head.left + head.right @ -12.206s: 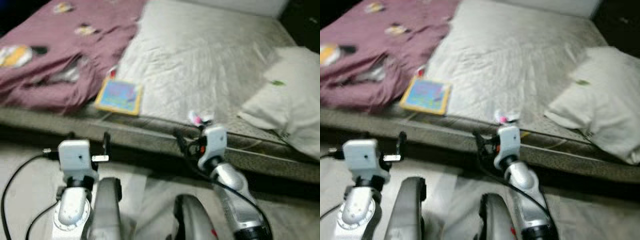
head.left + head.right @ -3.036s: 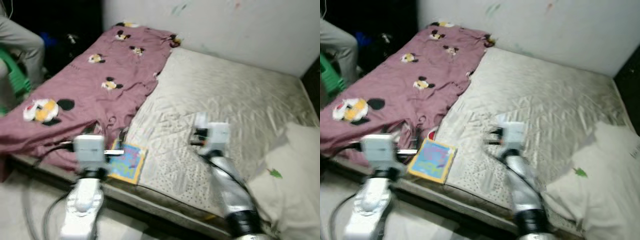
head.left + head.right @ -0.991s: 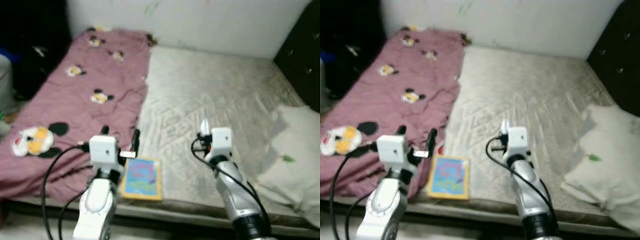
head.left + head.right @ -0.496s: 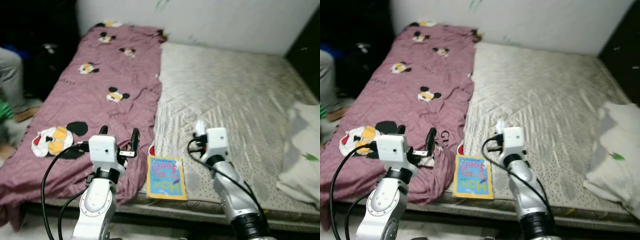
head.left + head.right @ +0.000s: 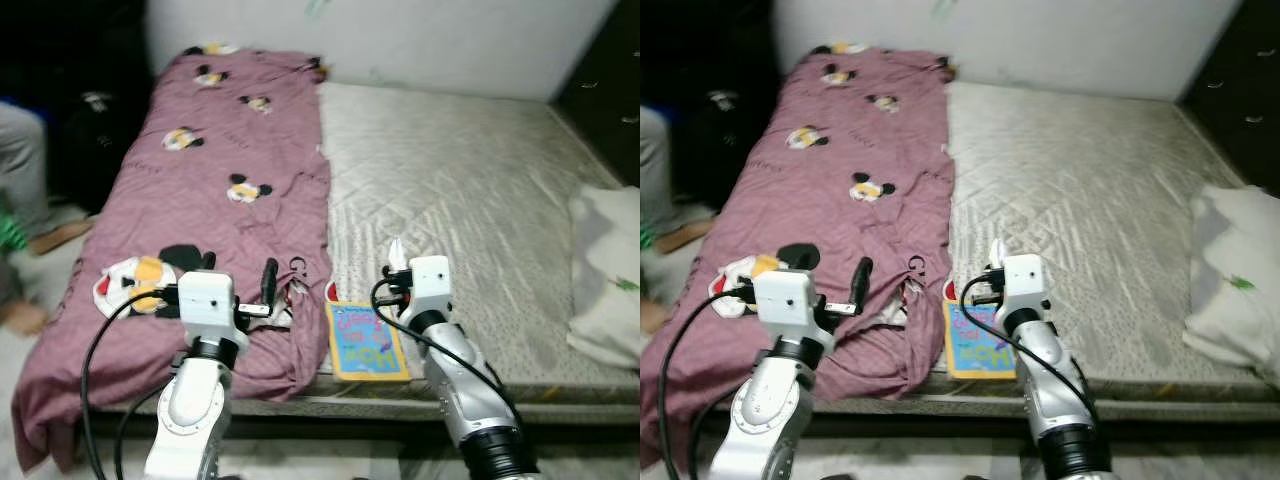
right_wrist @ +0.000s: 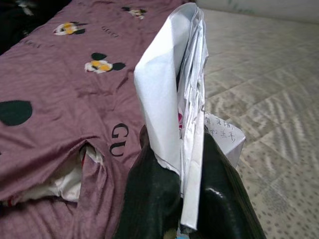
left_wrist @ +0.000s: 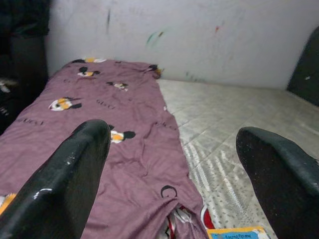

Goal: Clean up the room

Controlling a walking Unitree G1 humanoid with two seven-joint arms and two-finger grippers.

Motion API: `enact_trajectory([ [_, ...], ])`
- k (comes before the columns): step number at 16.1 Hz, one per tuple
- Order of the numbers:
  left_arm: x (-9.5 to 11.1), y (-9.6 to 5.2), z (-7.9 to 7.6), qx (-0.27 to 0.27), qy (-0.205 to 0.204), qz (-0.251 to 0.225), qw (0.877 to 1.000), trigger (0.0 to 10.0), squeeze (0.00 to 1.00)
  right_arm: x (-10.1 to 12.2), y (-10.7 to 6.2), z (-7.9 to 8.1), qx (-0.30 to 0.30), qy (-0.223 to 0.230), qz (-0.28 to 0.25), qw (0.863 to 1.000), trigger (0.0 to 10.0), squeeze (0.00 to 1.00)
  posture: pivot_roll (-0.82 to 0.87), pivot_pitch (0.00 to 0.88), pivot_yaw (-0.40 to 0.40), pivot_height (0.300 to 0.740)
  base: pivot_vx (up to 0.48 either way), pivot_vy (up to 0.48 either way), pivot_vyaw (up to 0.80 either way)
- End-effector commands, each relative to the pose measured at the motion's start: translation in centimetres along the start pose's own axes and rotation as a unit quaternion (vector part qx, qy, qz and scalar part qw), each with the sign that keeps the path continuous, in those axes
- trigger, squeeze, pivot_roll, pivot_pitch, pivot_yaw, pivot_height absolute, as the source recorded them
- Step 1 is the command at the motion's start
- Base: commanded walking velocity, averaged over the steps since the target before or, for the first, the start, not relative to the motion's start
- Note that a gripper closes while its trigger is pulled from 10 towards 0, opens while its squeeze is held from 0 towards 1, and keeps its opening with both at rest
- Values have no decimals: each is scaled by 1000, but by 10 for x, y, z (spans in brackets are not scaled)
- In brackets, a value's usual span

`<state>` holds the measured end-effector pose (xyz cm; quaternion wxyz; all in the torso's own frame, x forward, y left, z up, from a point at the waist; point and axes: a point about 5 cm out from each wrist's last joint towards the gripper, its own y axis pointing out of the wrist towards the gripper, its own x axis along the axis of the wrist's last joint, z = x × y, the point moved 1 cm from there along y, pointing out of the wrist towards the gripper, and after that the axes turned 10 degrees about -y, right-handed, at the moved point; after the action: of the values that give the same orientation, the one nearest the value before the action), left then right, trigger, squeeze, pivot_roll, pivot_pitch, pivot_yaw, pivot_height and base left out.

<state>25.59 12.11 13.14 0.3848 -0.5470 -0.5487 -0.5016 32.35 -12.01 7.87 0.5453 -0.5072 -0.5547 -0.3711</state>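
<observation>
My right gripper point(image 6: 180, 167) is shut on a crumpled white paper point(image 6: 174, 94) that sticks up from its fingers; it hovers over the mattress's front edge point(image 5: 395, 262), just past a colourful book point(image 5: 367, 340). The book lies flat at the mattress edge beside a maroon blanket point(image 5: 210, 190) printed with cartoon mice. My left gripper point(image 5: 240, 277) hangs open above the blanket's front part, with nothing between its fingers point(image 7: 75, 169). A small red-and-white item point(image 5: 331, 292) peeks out from the blanket's hem next to the book.
The bare grey quilted mattress point(image 5: 470, 170) takes up the right half of the bed, against a white wall point(image 7: 189, 35). A white pillow point(image 5: 610, 270) lies at the right edge. A person's leg point(image 5: 20, 160) and foot point(image 5: 20, 318) are on the floor at the left.
The whole picture has shifted as the camera moved, so the book now sits closer to my right gripper. Both arms have moved higher; the right stays shut on the paper.
</observation>
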Motion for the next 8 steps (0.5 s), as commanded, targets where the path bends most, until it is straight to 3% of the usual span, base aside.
enact_trajectory([
  [1, 2, -1, 3, 4, 6, -3, 1000, 10000, 0, 5, 2, 4, 4, 0, -9, 1000, 10000, 0, 10, 98, -89, 740, 0, 424, 0],
  [8, 3, 0, 3, 2, 6, -2, 1000, 10000, 0, 7, 3, 5, 4, -5, -18, 1000, 10000, 0, 11, 99, -88, 740, 0, 424, 0],
])
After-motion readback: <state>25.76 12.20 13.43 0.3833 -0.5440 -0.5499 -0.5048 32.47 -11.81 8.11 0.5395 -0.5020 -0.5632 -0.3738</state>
